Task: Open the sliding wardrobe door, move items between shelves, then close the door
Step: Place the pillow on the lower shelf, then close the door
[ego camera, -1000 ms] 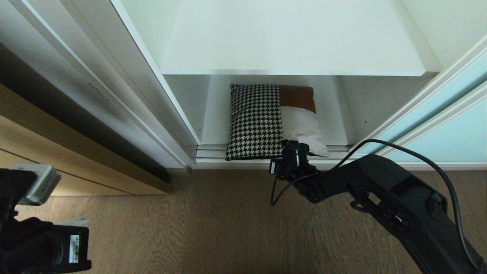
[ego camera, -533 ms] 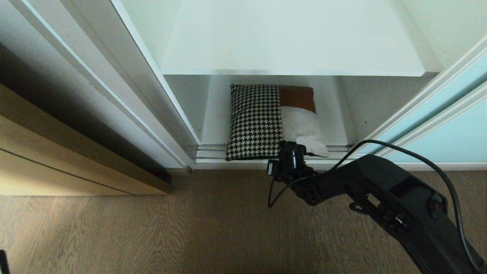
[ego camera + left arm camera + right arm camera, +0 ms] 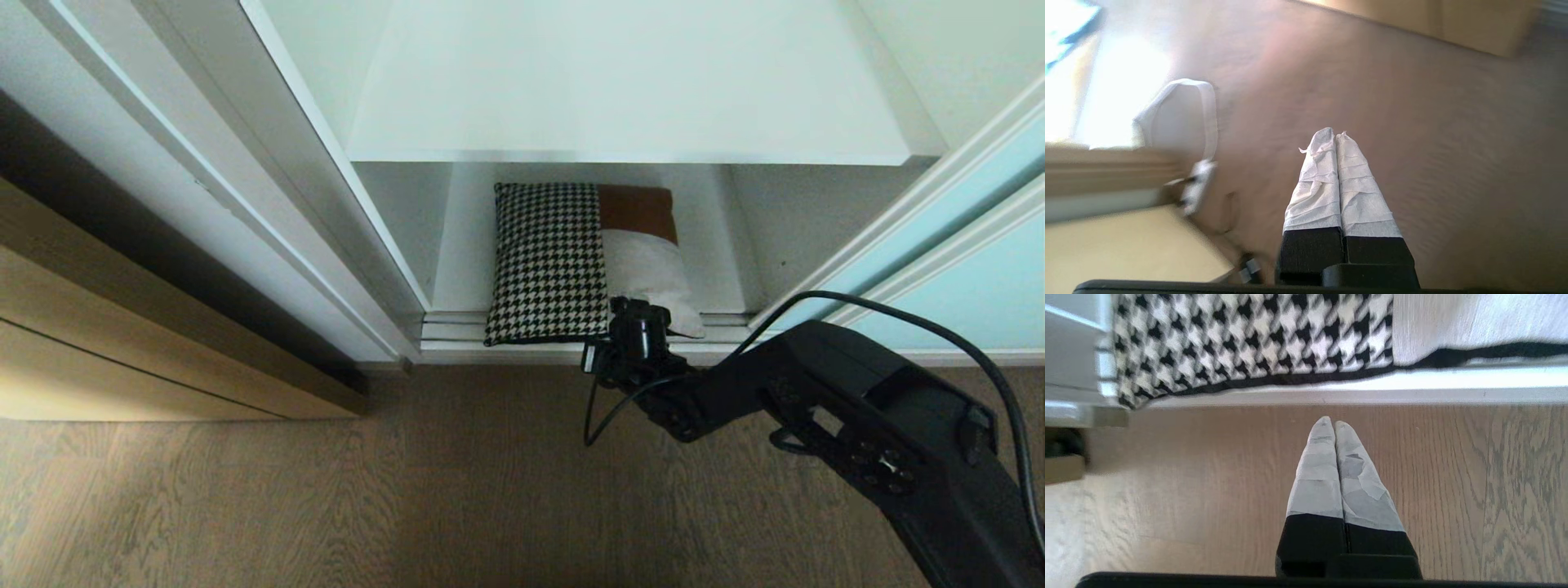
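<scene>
With the sliding wardrobe door [image 3: 971, 269] open, the cushion [image 3: 584, 261] lay on the lowest shelf [image 3: 465, 245], unmoved; the right gripper [image 3: 1334, 424], fingers pressed together and empty, hovered before it.

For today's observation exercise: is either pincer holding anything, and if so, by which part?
Nothing is held. The right pincer is shut on nothing, short of the cushion; the left pincer is shut, empty, over the floor.

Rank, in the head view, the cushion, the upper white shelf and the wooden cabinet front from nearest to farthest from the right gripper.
1. Cushion: just beyond the right gripper, on the bottom shelf, its front edge over the door track.
2. Upper white shelf: above and behind the cushion, deeper in the wardrobe.
3. Wooden cabinet front: far off to the robot's left, outside the wardrobe.
</scene>
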Controlling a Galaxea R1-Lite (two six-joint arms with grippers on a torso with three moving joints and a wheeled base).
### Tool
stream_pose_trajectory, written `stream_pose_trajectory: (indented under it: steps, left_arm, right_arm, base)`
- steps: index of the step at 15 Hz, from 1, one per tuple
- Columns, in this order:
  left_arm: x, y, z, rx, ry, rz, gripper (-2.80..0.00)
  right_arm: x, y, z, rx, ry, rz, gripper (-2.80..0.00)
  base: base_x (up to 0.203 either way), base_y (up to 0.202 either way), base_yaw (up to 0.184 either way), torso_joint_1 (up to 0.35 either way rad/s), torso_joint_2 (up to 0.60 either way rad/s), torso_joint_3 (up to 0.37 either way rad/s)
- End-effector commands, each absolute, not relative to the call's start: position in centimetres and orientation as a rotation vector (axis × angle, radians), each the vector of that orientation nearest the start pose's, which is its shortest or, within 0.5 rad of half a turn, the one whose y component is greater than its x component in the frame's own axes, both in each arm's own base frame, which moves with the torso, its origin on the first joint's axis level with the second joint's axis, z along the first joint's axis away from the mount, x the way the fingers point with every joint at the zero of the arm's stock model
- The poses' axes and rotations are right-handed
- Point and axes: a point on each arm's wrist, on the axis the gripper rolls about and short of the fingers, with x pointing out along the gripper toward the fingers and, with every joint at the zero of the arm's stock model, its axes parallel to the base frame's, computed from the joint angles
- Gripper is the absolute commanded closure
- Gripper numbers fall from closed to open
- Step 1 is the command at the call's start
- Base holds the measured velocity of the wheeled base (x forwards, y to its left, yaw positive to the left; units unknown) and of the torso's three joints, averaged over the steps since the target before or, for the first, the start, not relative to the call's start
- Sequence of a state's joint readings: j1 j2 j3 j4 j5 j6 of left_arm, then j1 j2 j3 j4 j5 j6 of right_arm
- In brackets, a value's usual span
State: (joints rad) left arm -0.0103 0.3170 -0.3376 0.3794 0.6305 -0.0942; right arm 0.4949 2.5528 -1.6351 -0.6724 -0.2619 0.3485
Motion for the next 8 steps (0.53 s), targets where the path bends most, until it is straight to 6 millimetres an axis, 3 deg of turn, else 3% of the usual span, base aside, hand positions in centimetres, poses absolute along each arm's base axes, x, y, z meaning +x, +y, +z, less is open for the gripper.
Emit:
stream_pose_trajectory:
  steps: [1, 5, 8]
  left_arm:
    - [-4.2, 1.2, 10.9, 0.014, 0.191, 0.558, 0.0]
    - [-4.3, 0.5, 9.3, 0.07, 0.164, 0.204, 0.0]
    - [-3.7, 0.1, 7.8, 0.063, 0.202, 0.021, 0.0]
  right_arm:
    - [45.2, 23.7, 5.7, 0.266, 0.244, 0.192, 0.0]
    - [44.5, 24.1, 5.0, 0.258, 0.251, 0.206, 0.0]
    - [43.7, 23.9, 6.2, 0.259, 0.227, 0.214, 0.0]
  base:
    - [0.0, 0.0, 0.0, 0.0, 0.0, 0.0]
    - [0.0, 0.0, 0.0, 0.0, 0.0, 0.0]
    - [0.0, 0.0, 0.0, 0.0, 0.0, 0.0]
